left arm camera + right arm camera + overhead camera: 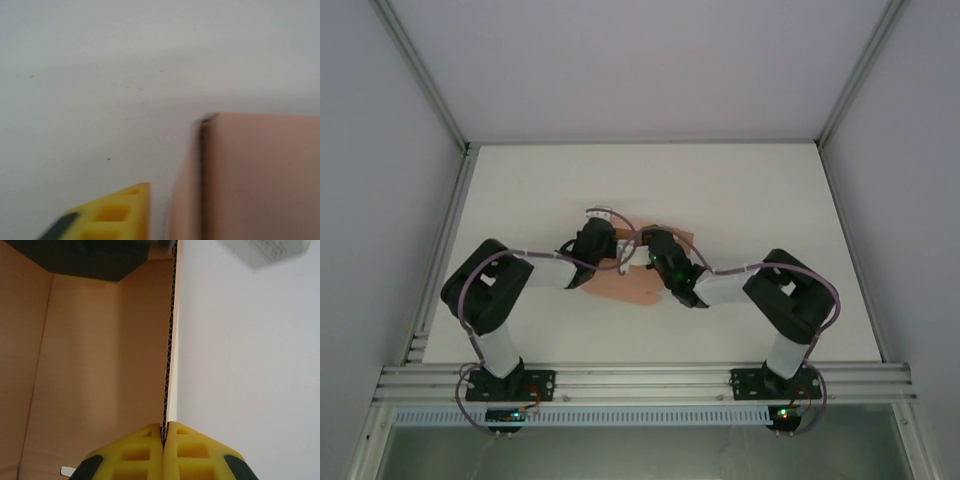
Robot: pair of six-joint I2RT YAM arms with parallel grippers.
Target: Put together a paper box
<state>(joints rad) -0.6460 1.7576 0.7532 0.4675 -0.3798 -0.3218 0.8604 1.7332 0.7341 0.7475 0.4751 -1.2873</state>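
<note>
A white table (750,200) sits between pale enclosure walls (380,120). From above, both arms bend inward to its middle, where the left gripper (603,246) and right gripper (648,252) meet over the salmon-pink paper box (630,287). The left wrist view has one yellow finger (122,212) just beside an upright box wall; I cannot tell how those jaws stand. In the right wrist view, the right jaws are pinched on the box wall's corrugated edge.

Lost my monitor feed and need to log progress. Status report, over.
Right tool shut on paper box wall edge. Left tool alongside box, grip unclear. Tools crowd each other over it.
</note>
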